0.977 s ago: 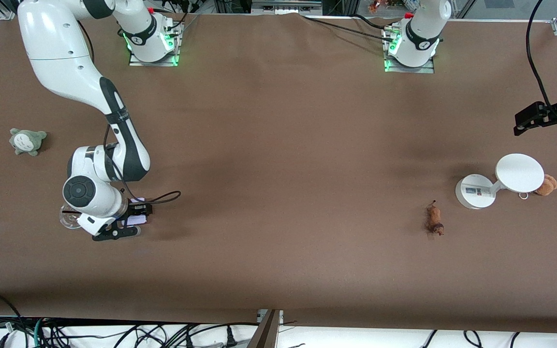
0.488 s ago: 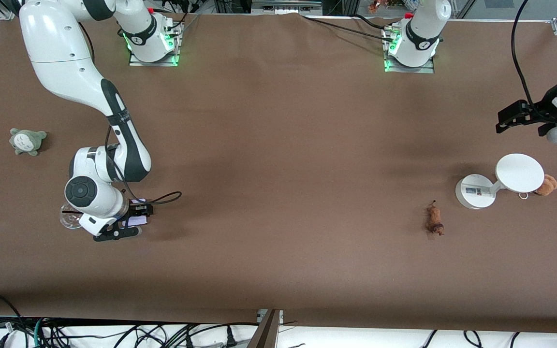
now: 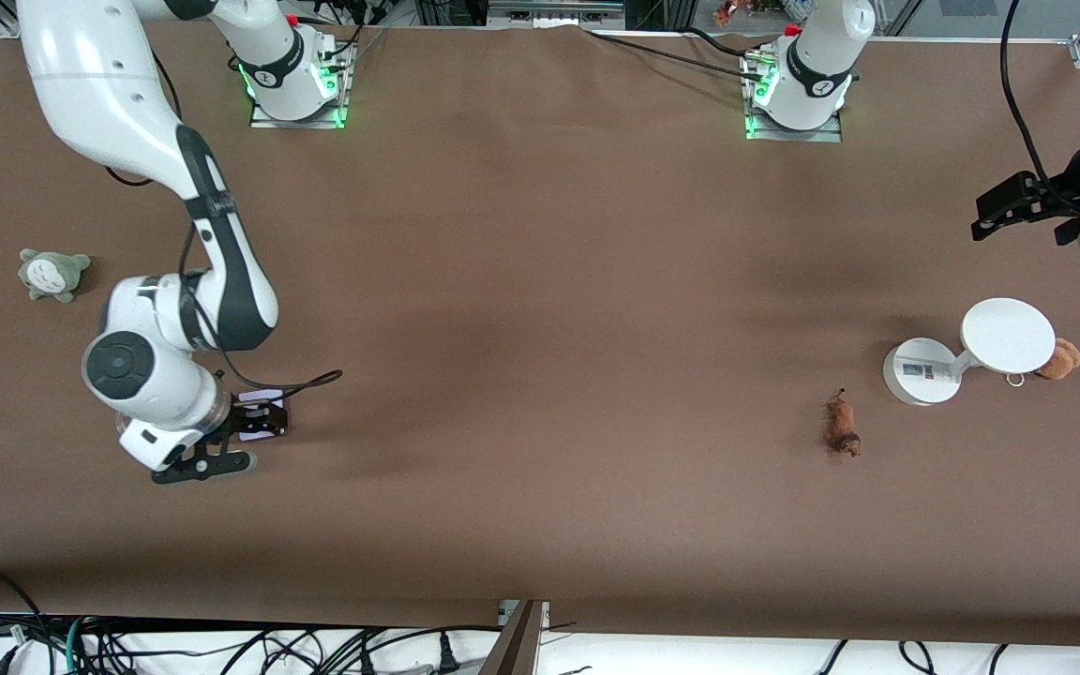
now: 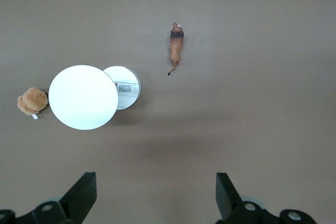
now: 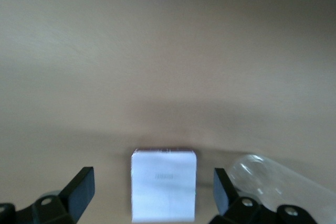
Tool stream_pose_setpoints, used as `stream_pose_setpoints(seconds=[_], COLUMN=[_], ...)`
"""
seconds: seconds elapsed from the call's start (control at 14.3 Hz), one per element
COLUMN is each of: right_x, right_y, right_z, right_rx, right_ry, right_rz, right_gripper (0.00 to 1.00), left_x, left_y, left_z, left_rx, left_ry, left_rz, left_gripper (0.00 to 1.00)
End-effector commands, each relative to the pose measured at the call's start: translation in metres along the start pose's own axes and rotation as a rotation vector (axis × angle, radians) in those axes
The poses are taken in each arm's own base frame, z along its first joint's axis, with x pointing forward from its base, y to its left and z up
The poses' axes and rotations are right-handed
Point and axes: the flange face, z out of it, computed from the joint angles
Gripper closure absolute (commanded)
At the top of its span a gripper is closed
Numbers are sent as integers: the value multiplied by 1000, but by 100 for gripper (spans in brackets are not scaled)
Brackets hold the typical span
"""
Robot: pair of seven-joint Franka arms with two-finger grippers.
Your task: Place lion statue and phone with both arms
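The phone (image 3: pixel 260 397) is a pale lavender-white slab lying flat on the brown table, partly under the right hand. My right gripper (image 3: pixel 221 442) is open well above it. In the right wrist view the phone (image 5: pixel 164 190) lies between the two fingers of my right gripper (image 5: pixel 153 187) and touches neither. The lion statue (image 3: pixel 843 427) lies on the table toward the left arm's end, and it also shows in the left wrist view (image 4: pixel 176 48). My left gripper (image 3: pixel 1009 204) is open and empty, high over the table's end, as the left wrist view (image 4: pixel 156 184) shows.
A white stand (image 3: pixel 920 372) with a disc top (image 3: pixel 1007 335) stands beside the lion, with an orange-brown plush (image 3: pixel 1060 359) against it. A grey-green plush (image 3: pixel 52 274) lies at the right arm's end. A clear glass (image 5: pixel 262 174) lies beside the phone.
The right arm has drawn its wrist toward its own end of the table, with the gripper still open over the phone. The left gripper has shifted a little above the stand. The phone and lion have not moved.
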Motion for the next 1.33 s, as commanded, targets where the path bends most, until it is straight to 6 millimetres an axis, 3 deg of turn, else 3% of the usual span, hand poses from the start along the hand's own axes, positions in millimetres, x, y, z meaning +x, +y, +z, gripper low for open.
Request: stream_pose_setpoints(seconds=[0.0,0.28,0.56,0.91,1.12,1.26], right_x=[-3,-28,-61,-103,-130,-139], right_y=[1,10,19,21,52,60], right_z=[-84,-182,-249,-297,-326,-326], right_rx=[22,33,35,55,61,81], right_ry=[-52,-71,-87,-109,-65,-82], right_rz=[-7,4,24,15,70,83], right_gripper=[0,0,0,0,0,0], left_x=[-6,-4,7,16,17,20], left_y=[4,7,13,12,12,12], left_z=[-3,-5,-17,-18,-17,-12], left_rx=[-23,-44,-49,-49,-46,-46], left_ry=[4,12,41,32,32,24], left_rz=[-2,-5,5,6,5,7], left_gripper=[0,0,0,0,0,0])
